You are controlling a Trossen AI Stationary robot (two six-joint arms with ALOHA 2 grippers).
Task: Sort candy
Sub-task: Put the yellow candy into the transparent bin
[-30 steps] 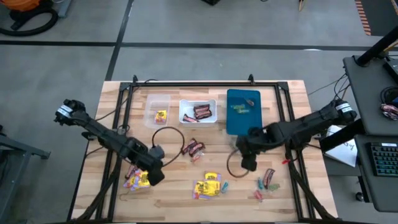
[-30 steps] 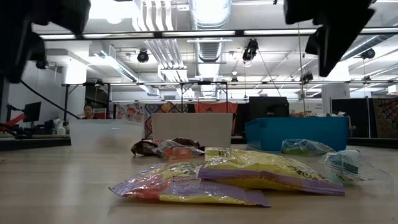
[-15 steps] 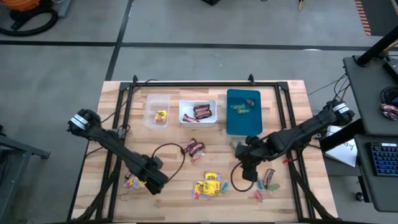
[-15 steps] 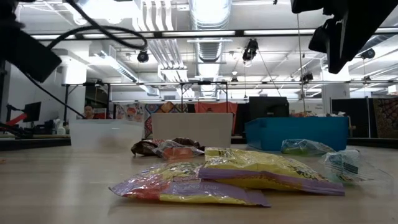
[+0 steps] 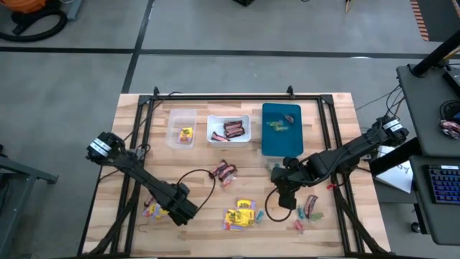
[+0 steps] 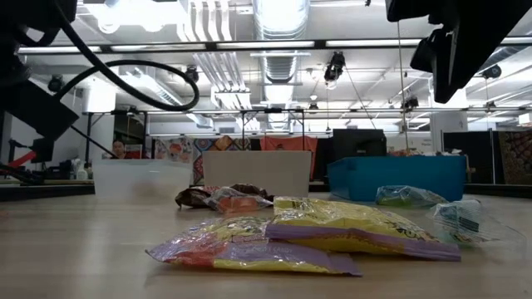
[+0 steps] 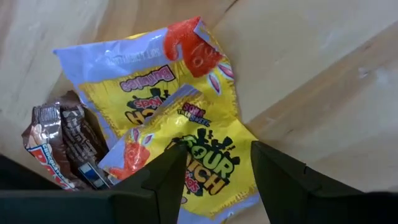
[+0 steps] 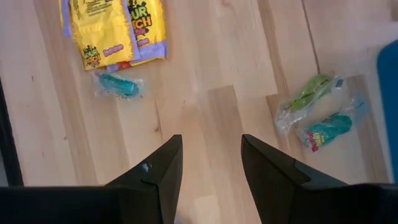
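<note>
The candy lies in loose groups on the wooden table [image 5: 330,144]. Yellow packets and a brown bar [image 7: 59,146] sit at the near left [image 5: 152,210]. My left gripper [image 7: 217,180] hangs open just above them, pointing down, one yellow packet [image 7: 199,155] showing between its fingers. More yellow packets [image 5: 241,214] lie near the middle, brown bars [image 5: 224,173] farther back, and small green and teal pieces [image 5: 307,208] to the right. My right gripper [image 8: 211,168] is open over bare wood between the middle packets [image 8: 112,31] and the small pieces [image 8: 308,93].
Three bins stand in a row at the far side: a clear one [image 5: 182,128] with a yellow packet, a white one [image 5: 228,128] with brown bars, a blue one [image 5: 282,128] with small pieces. A dark cable [image 5: 201,176] loops above the table by the left arm.
My left gripper has come down and moved toward the table's near edge, tipping more steeply downward over the near-left candy pile. My right gripper has shifted a little toward the near edge, then kept still. No candy has moved.
</note>
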